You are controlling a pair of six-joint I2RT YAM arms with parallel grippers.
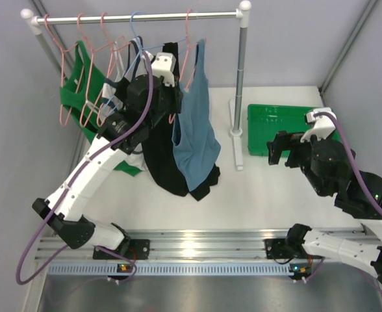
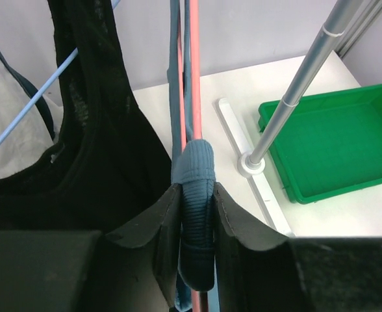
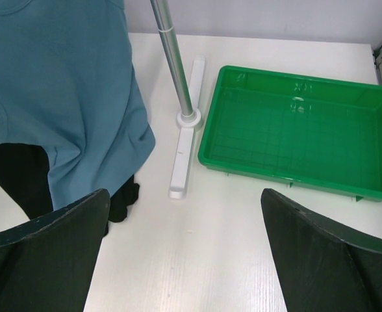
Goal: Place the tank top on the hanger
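Near the desk's far edge, the left gripper (image 2: 196, 214) clenches the tank top (image 1: 195, 140) by its strap, probably the best hold on soft, light fabric; the right gripper (image 3: 184, 201) is released.

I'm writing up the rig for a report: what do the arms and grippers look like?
The left arm and right arm have white links, black joints and purple cables. The left gripper and right gripper each have two broad, matte black fingers.

White links and black joints make up the left arm (image 1: 80, 183) and right arm (image 1: 347, 185); a purple cable (image 1: 151, 84) trails back from each pair of matte black jaws.
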